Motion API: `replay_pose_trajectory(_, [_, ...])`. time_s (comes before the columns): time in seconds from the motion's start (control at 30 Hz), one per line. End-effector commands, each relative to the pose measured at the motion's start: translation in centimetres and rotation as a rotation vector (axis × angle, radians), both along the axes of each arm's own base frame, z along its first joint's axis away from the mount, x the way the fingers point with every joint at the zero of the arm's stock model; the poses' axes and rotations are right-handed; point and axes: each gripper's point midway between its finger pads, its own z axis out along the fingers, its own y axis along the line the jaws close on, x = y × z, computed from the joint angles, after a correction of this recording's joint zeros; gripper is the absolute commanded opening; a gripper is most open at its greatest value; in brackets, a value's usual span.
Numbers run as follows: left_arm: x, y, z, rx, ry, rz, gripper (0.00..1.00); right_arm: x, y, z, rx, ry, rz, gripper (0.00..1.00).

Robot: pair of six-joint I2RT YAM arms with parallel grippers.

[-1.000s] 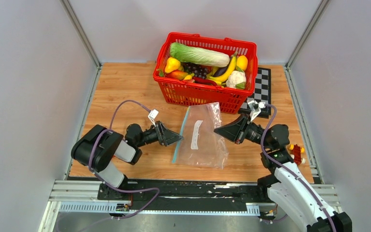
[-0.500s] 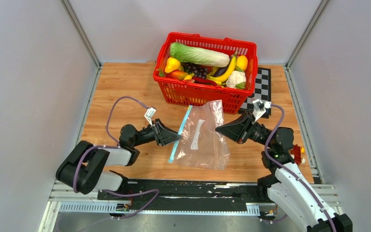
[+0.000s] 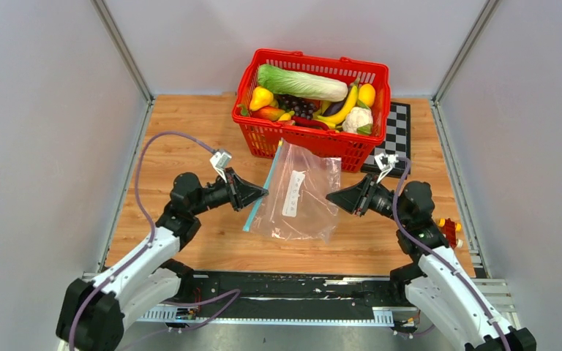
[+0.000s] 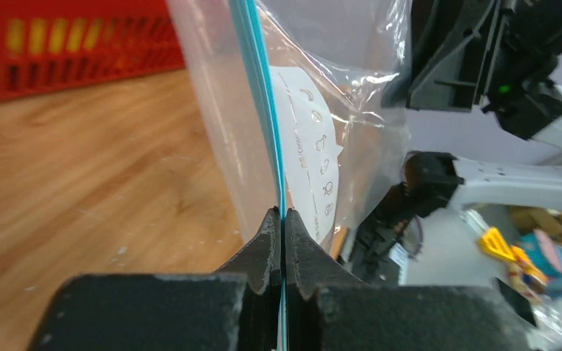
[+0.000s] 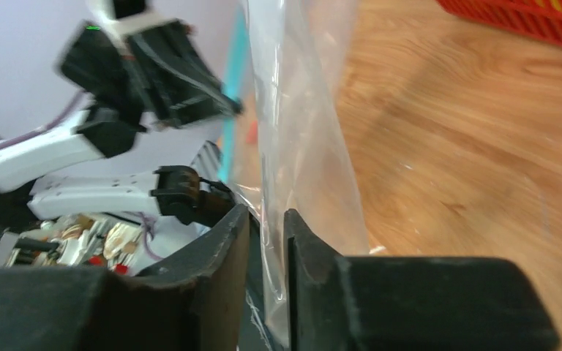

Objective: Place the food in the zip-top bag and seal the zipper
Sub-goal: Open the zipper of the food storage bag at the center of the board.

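The clear zip-top bag (image 3: 296, 197) is held up off the wooden table between both arms, in front of the basket. My left gripper (image 3: 263, 191) is shut on its teal zipper (image 3: 262, 189); in the left wrist view the zipper (image 4: 263, 110) runs straight into the pinched left gripper (image 4: 280, 212). My right gripper (image 3: 329, 197) is at the bag's opposite edge. In the right wrist view this gripper (image 5: 265, 212) stands slightly open, with bag (image 5: 300, 131) film loose in the gap. The food, including a banana (image 3: 340, 110) and yellow fruits (image 3: 366, 93), lies in the basket.
The red basket (image 3: 307, 142) stands at the back centre, also holding a long cabbage (image 3: 300, 82) and a cauliflower (image 3: 357, 119). A checkerboard (image 3: 396, 135) lies to its right. A small red and yellow object (image 3: 450, 230) sits by the right arm. Grey walls enclose the table.
My left gripper has closed on the zipper strip and raised that edge toward the basket. The right gripper's fingers have parted a little. The bag has shifted left and back.
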Motion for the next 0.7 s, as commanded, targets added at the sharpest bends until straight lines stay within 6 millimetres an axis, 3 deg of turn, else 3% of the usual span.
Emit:
replay_pose_trajectory(0.0, [1.8,3.3,-1.8,0.268,-0.045,0.197,0.00,1.5,-1.6,-3.1,-0.206,0.092,-0.105,0.29])
replay_pose_trajectory(0.13, [2.3,4.0,-1.2,0.313,-0.036,0.249,0.00,2.4,-2.1,-2.1,-0.250,0.118,-0.156,0.58])
replay_pose_trajectory(0.23, [2.4,4.7,-1.4,0.402,-0.031,0.295,0.00,3.4,-3.0,-1.0,-0.289,0.107,-0.235,0.68])
replay_pose_trajectory(0.33, [2.4,4.4,0.0,0.413,-0.055,0.323,0.00,4.2,-3.8,-0.5,-0.326,0.134,-0.307,0.73])
replay_pose_trajectory(0.47, [2.1,3.8,1.1,0.480,-0.115,0.341,0.00,4.5,-2.1,1.1,-0.293,0.128,-0.270,0.74])
replay_pose_trajectory(0.53, [2.0,3.6,1.4,0.522,-0.128,0.346,0.00,4.2,0.0,2.1,-0.279,0.107,-0.206,0.73])
replay_pose_trajectory(0.67, [1.3,2.1,2.2,0.551,-0.160,0.315,0.00,4.2,5.0,2.3,-0.331,0.088,-0.130,0.70])
